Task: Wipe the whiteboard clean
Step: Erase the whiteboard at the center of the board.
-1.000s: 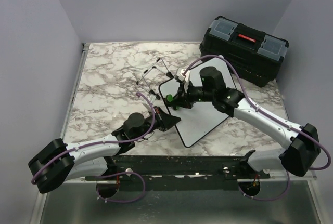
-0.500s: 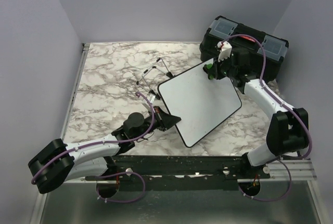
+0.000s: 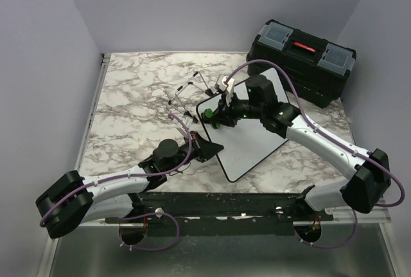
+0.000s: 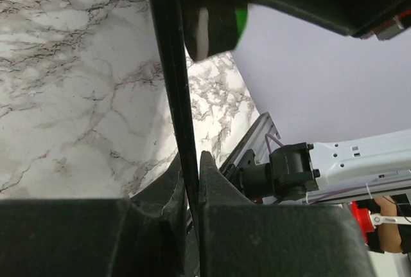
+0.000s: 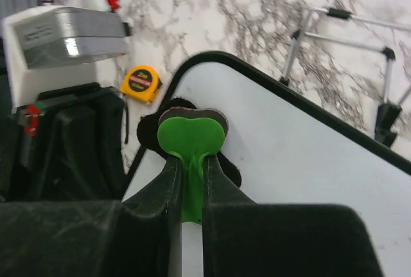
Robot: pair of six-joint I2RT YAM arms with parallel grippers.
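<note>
The whiteboard (image 3: 252,143) lies tilted on the marble table, its face white with no writing showing. My left gripper (image 3: 214,148) is shut on its thin black rim (image 4: 176,84) at the near-left edge; the pinch also shows in the left wrist view (image 4: 191,164). My right gripper (image 3: 212,120) is shut on a green eraser (image 5: 191,137) with a dark felt pad. It holds the pad against the board (image 5: 308,161) near the board's far-left corner. The eraser also shows green in the top view (image 3: 209,121).
A black toolbox (image 3: 302,58) stands at the back right. A thin silver metal stand (image 3: 191,90) lies behind the board's far-left corner, also in the right wrist view (image 5: 340,39). A yellow tape measure (image 5: 140,83) lies beside that corner.
The right arm swung across the board to its far-right corner half a second ago and has come back to the board's far-left corner with the eraser. The left arm and board held still.
</note>
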